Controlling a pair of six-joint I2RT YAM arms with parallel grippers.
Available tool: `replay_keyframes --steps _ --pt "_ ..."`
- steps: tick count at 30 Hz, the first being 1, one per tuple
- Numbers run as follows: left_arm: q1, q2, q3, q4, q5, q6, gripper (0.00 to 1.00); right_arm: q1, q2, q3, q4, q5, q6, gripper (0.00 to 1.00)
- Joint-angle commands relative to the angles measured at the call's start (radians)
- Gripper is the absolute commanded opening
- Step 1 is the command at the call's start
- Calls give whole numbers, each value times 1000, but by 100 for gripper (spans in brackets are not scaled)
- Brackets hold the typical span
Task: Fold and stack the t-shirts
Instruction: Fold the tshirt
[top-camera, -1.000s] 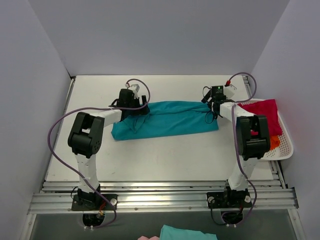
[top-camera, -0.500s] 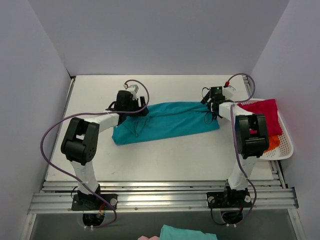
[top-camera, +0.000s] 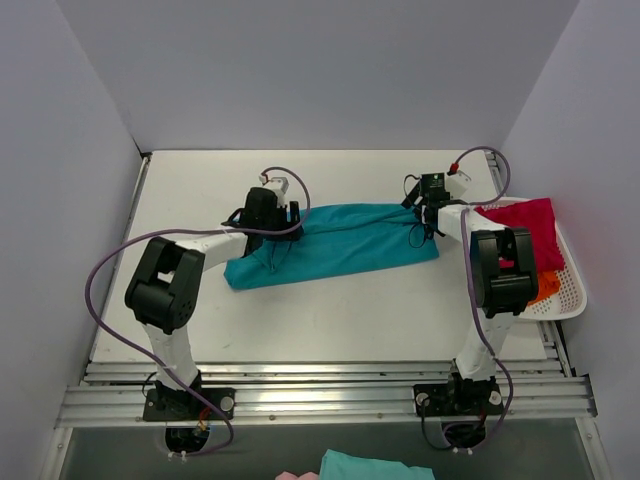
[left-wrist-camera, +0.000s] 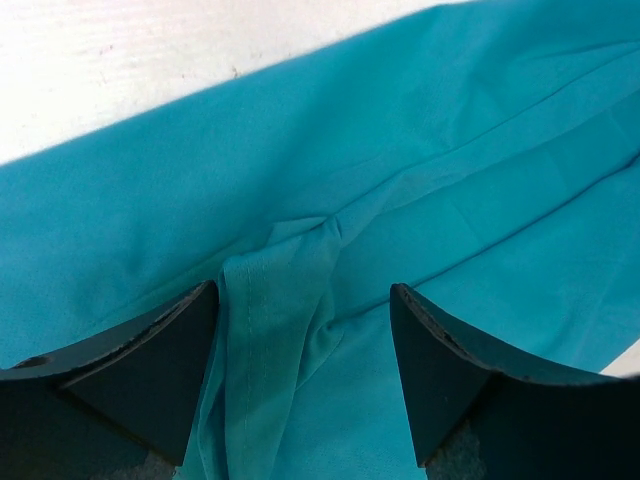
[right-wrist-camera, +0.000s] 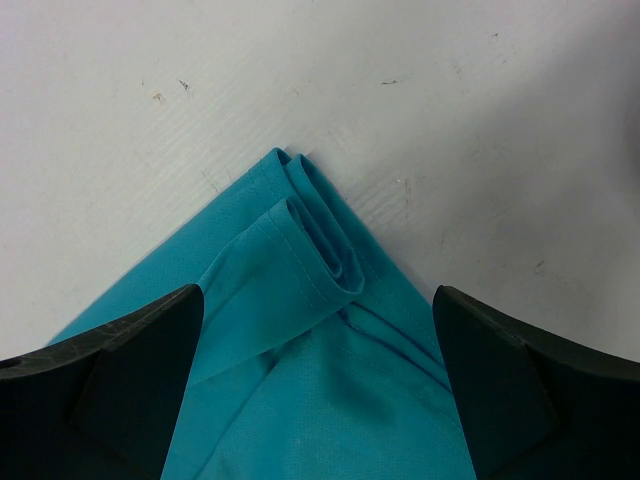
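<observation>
The teal-blue t-shirt (top-camera: 340, 243) lies on the white table as a long folded strip. My left gripper (top-camera: 283, 222) hovers open over the strip's left part. In the left wrist view its fingers (left-wrist-camera: 150, 370) straddle a raised hemmed fold of the teal shirt (left-wrist-camera: 290, 300), without gripping it. My right gripper (top-camera: 426, 215) is open over the strip's far right corner. In the right wrist view the teal shirt's rolled corner (right-wrist-camera: 320, 260) lies between the fingers (right-wrist-camera: 520, 380). The crimson-pink t-shirt (top-camera: 527, 225) and the orange t-shirt (top-camera: 548, 288) lie in the basket.
A white slatted basket (top-camera: 572, 290) stands at the table's right edge, next to the right arm. Another teal cloth (top-camera: 375, 467) shows below the table's near rail. Grey walls close in the left, back and right sides.
My left gripper has moved right along the teal shirt, and the strip's left end has shifted a little with it. The right gripper has hardly moved.
</observation>
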Motion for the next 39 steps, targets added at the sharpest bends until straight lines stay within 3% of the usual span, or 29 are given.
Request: replay_keyframes --steps 1,9,15,16,19,24,25,27,29,30,33,39 --pt "-6 -53 -2 4 -40 22 78 -2 -8 25 0 13 0 94" --pt "-19 -52 -5 -10 -63 27 74 -2 -20 18 -1 13 0 94" --pt "-38 -73 -32 -4 -55 24 42 -2 -16 15 -1 12 -2 94" --pt "-45 -78 -42 -4 -51 22 30 -2 -16 15 -1 12 0 94" --pt "-57 -90 -60 -4 -39 18 8 -2 -17 14 -1 7 0 94" --pt "-118 -154 -100 -36 -65 16 6 -2 -27 8 -1 9 0 94" --pt "-135 -170 -109 -55 -65 18 7 -2 -28 8 -1 7 0 94" --pt "-199 -218 -141 -70 -118 13 22 -3 -31 6 0 7 -2 94" --pt "-247 -251 -173 -92 -164 5 46 -3 -33 6 2 7 0 94" --pt "-290 -280 -181 -96 -245 -2 70 -3 -33 6 3 1 0 94" --pt "-325 -347 -236 -142 -403 -56 95 -2 -30 6 8 -4 1 94" --pt "-260 -429 -336 -130 -594 -182 94 -2 -28 6 14 -14 3 94"
